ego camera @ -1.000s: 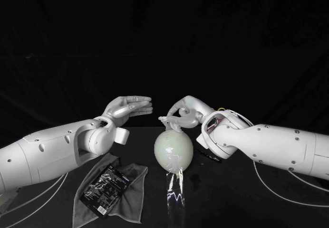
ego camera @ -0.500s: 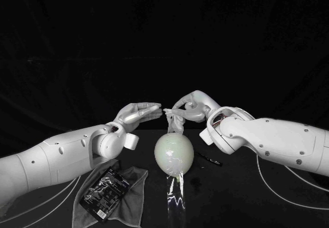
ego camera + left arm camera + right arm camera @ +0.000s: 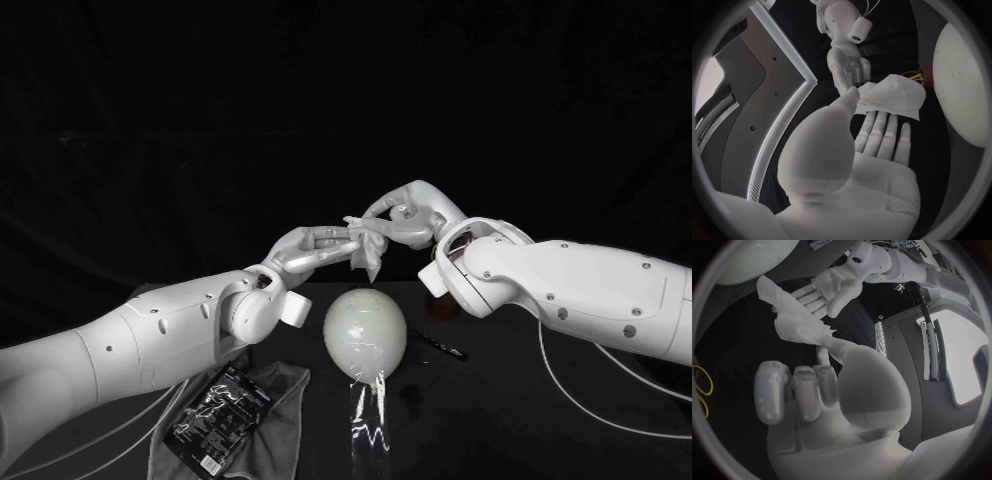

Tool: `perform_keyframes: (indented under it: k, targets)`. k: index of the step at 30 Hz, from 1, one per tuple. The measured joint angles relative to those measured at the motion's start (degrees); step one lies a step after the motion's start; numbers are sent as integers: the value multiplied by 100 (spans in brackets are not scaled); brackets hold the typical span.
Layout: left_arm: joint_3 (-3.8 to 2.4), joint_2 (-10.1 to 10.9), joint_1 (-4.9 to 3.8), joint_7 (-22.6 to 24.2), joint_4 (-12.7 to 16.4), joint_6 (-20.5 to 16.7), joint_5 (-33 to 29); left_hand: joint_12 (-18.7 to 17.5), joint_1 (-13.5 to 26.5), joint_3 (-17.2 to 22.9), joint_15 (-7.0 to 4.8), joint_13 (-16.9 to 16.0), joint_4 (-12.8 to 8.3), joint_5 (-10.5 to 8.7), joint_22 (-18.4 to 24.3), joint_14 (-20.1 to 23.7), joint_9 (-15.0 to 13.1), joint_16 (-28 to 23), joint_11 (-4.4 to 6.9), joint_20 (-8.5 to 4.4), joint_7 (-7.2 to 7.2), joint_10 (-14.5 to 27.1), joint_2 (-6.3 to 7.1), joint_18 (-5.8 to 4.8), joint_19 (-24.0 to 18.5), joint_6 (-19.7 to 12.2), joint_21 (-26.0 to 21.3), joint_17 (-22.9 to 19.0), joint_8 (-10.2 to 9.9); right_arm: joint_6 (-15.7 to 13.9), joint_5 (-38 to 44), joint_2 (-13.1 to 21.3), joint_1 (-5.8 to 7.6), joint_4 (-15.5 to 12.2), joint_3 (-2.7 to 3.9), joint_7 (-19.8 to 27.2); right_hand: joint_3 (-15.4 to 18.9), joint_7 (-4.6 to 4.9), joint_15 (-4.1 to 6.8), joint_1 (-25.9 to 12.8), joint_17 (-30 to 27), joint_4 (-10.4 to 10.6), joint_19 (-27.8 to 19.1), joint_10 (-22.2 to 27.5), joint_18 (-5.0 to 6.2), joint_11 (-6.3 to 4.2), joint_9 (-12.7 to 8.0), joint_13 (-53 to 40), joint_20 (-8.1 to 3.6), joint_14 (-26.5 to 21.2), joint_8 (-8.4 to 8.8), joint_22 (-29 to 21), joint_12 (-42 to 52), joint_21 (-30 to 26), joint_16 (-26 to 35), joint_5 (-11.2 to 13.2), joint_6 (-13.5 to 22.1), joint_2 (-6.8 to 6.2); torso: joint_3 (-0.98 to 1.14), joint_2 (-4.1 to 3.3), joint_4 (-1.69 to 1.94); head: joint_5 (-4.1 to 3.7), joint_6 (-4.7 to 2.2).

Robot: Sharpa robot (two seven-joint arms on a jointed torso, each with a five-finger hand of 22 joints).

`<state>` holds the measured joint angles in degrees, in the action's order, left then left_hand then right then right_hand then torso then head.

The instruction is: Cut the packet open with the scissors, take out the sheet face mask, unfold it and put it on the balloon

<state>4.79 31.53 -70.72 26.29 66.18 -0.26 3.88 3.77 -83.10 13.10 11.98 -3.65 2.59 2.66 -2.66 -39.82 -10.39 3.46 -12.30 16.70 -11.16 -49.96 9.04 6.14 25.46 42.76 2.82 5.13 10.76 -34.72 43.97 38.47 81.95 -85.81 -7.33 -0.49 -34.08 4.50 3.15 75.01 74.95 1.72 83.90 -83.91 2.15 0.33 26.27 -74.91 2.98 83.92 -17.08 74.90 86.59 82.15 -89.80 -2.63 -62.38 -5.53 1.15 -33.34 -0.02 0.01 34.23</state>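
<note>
The folded white sheet mask [image 3: 369, 252] hangs in the air above the pale balloon [image 3: 362, 332], which stands upright on the table. My right hand [image 3: 405, 221] pinches the mask's top edge between thumb and finger; the right wrist view shows that pinch on the mask [image 3: 795, 322]. My left hand [image 3: 313, 246] has come up against the mask from the other side. Its fingers [image 3: 879, 135] lie flat and spread under the mask [image 3: 893, 97], its thumb tip at the mask's edge without a clear grip. The balloon [image 3: 962, 85] bulges beside both hands.
The black cut packet [image 3: 221, 404] lies on a grey cloth [image 3: 281, 385] at the front left of the table. A dark slim tool, probably the scissors [image 3: 441, 347], lies right of the balloon under my right arm. A crinkled clear strip [image 3: 369, 425] trails from the balloon's base.
Both hands closed in on each other. The right hand lifted the mask clear of the balloon's top, and the left hand reached in until its fingers met the mask.
</note>
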Motion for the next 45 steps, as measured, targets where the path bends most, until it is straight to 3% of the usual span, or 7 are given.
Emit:
perform_keyframes:
  k: [4, 13, 16, 18, 24, 37, 45]
  targets:
    - [-5, -99, 1, -18, -81, -3, 241, 0, -174, -6, -24, -5, -6, 0, -29, -485, -27, 103, -68, 9, -12, -97, -174, 0, 224, 141, 63, 72, 55, -7, -32, -15, 18, 28, 1, 35, -25, -1, 0, -1, 0, -25, -1, 1, 0, 1, 0, -2, 0, 0, -39, 1, -13, 0, 0, 1, 16, -1, 0, 0, 3, -12, -29]
    - [-15, -201, 1, -38, -163, -9, 547, 201, -460, 232, -193, -43, -93, 0, -88, -1042, -113, 317, 128, -3, -121, -648, -460, -1, 812, 613, 179, 185, 290, -4, -66, -53, 39, 88, 3, 64, -79, -14, -10, -43, -1, -80, -3, -3, -1, -3, 0, -3, 1, -9, -45, 3, -21, -1, 4, 2, 4, -43, 1, -2, 7, -18, -73]
    - [-17, -222, 1, -38, -175, -12, 597, 257, -529, 521, -299, -43, 8, 0, -150, -1310, -149, 454, 236, -10, -120, -959, -716, 11, 1382, 882, 325, 246, 412, 1, -71, -63, 41, 87, 3, 66, -88, -18, -10, -43, -5, -89, -3, -13, -1, -12, 0, -3, 1, -9, -45, 5, -31, -1, 5, 12, 1, -43, 1, -2, 7, -18, -79]
    - [-17, -238, 1, -34, -181, -21, 617, 307, -511, 672, -361, -38, 65, 0, -187, -1472, -167, 531, 300, -22, -80, -1148, -799, 115, 1713, 1023, 424, 288, 469, 5, -74, -62, 43, 80, 3, 67, -95, -18, -10, -43, -5, -95, -4, -12, -1, -13, 0, -3, 1, -9, -45, 5, -26, -1, 6, 12, 1, -43, 1, -2, 7, -19, -82]
    - [-20, -254, 1, -17, -188, -89, 638, 421, -509, 954, -535, -41, 112, -2, -238, -1909, -260, 763, 477, -31, 82, -1683, -796, 356, 2126, 1377, 602, 422, 710, 19, -78, -45, 49, 65, 3, 67, -95, -19, -10, -43, -5, -95, -4, -12, -1, -12, 0, -1, 1, -9, -42, 5, -12, -1, 11, 13, 1, -43, -1, 1, 6, -26, -88]
    - [-20, -110, 1, -1, -152, -240, 648, 422, -377, 1080, -666, -25, 112, -15, -227, -2142, -281, 867, 635, -63, 205, -2050, -664, 366, 2340, 1515, 645, 577, 1053, 72, -85, 94, 60, 39, 3, 57, -79, -28, 5, -42, 0, -111, -14, -11, -1, -12, 2, -1, 10, 6, -87, 0, -13, -2, 0, 23, 11, -42, 1, 3, 7, -69, -112]
    - [-20, -51, 1, -2, -84, -250, 702, 400, -396, 1080, -666, -20, 112, -15, -222, -2142, -281, 867, 655, -83, 206, -2071, -637, 364, 2359, 1515, 667, 593, 1068, 71, -129, 153, 62, 44, 3, 55, -79, -37, 12, -69, 0, -111, -16, -11, -2, -12, 8, -3, 8, 13, -87, 3, -14, -2, 4, 25, 22, -16, 1, 2, 10, -81, -122]
